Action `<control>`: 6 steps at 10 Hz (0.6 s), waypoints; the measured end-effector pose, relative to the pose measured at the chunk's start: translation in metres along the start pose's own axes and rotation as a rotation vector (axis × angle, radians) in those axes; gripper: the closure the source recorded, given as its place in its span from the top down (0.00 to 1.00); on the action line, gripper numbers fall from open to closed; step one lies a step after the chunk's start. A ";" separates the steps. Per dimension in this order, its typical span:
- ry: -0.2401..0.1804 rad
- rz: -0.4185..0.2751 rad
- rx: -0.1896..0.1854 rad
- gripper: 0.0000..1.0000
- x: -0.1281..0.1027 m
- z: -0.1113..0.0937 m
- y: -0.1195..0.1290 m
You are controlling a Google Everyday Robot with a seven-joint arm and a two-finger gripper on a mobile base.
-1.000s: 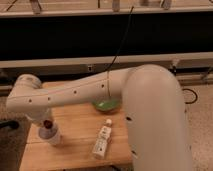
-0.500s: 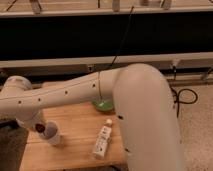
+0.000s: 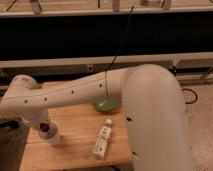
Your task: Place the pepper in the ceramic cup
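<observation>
While the robot's thick white arm (image 3: pixel 100 92) sweeps from the lower right across the middle of the view, its far end bends down at the left edge of the light wooden table (image 3: pixel 80 135). That end carries the gripper (image 3: pixel 41 125), which sits low at the table's left side, directly over the small plain white ceramic cup (image 3: pixel 52 136). The gripper is mostly hidden behind the arm's rounded wrist housing, so it cannot be told how it stands.

A small dark red, roundish pepper (image 3: pixel 45 128) shows at the cup's top edge, right beneath the wrist. It seems to sit at or just within the cup's mouth — whether it rests inside or is held there cannot be made out from this angle. The cup stands upright near the table's front-left corner.

To the right of the cup, well apart from it, a white bottle with a printed label (image 3: pixel 102 140) lies on its side on the wood, its cap end pointing away toward the back of the table. Behind the bottle, partly covered by the arm, a pale green shallow dish (image 3: pixel 106 105) rests on the table near its far edge.

Beyond the table runs a long dark panel (image 3: pixel 75 37) with pale rails above and below it, and a thin black cable (image 3: pixel 122 37) hangs down in front — reaching to the arm's upper side.
</observation>
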 end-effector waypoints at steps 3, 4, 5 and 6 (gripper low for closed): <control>0.000 0.010 0.007 0.77 -0.003 -0.001 0.001; 0.000 0.011 0.010 0.80 -0.003 -0.001 0.002; 0.000 0.009 0.015 0.80 -0.003 0.000 0.002; -0.001 0.007 0.021 0.78 -0.004 0.002 0.003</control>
